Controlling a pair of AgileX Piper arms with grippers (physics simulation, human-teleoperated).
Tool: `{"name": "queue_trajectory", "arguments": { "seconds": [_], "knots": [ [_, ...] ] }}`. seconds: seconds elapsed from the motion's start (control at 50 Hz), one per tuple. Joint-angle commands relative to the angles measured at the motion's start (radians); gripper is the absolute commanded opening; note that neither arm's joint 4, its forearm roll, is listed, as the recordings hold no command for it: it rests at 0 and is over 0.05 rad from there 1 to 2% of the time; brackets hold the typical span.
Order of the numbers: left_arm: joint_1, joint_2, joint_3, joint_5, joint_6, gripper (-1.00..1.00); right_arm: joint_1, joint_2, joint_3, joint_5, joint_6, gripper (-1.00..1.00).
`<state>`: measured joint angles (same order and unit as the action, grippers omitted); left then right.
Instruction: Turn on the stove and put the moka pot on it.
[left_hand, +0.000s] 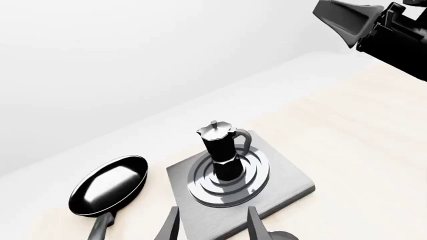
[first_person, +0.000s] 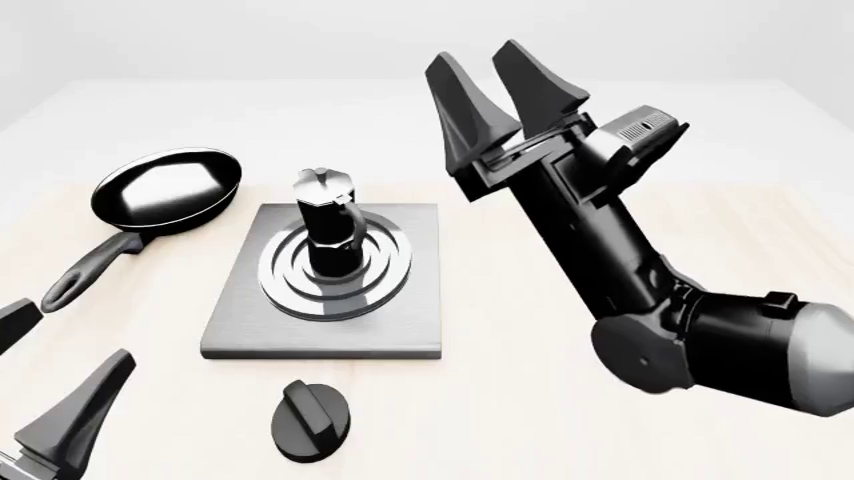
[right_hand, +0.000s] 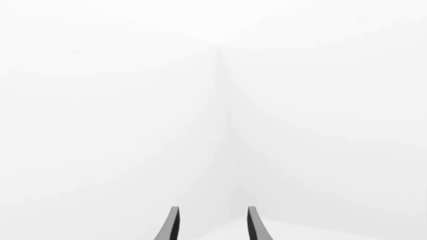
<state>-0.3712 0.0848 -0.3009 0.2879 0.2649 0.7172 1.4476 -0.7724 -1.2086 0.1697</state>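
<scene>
The moka pot (first_person: 327, 222), black with a silver lid, stands upright on the burner rings of the grey stove (first_person: 400, 325). The left wrist view shows the same moka pot (left_hand: 222, 147) centred on the stove (left_hand: 293, 184). The round black knob (first_person: 312, 421) lies just in front of the plate. My left gripper (first_person: 83, 328) is open and empty at the near left, low over the table, left of the knob. My right gripper (first_person: 478, 55) is open and empty, raised high to the right of the pot with its fingers pointing upward. Its wrist view shows only its fingers (right_hand: 172, 225) against white.
A black frying pan (first_person: 167, 190) lies left of the stove, handle toward the near left; the left wrist view shows the pan (left_hand: 110, 185) too. The right arm (first_person: 707, 340) fills the right side of the front view.
</scene>
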Motion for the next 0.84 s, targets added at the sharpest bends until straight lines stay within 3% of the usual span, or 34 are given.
{"name": "queue_trajectory", "arguments": {
  "seconds": [0.02,0.84],
  "knots": [
    [0.001,-0.002,-0.004,0.005,0.001,1.00,-0.007,-0.049,0.030,-0.002,0.004,1.00],
    [-0.004,-0.001,0.002,-0.001,0.001,1.00,0.000,-0.281,0.126,0.011,-0.007,1.00]
  ]
}}
